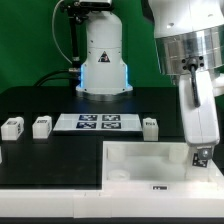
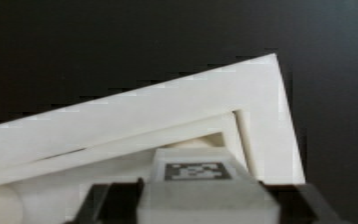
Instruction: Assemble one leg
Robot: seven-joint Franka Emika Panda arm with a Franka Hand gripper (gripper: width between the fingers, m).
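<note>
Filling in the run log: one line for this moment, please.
gripper: shut on leg | over tabletop corner | three legs on table

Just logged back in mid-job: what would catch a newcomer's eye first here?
The gripper low at the exterior view's right, its jaws closed on a tagged leg over the big white tabletop. Behind it, three more legs stand beside the marker board on the black table.

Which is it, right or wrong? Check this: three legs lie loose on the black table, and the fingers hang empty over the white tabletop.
Wrong on one count: the fingers are not empty. The wrist view shows them holding a tagged leg over the white tabletop. The three loose legs on the black table are right.
</note>
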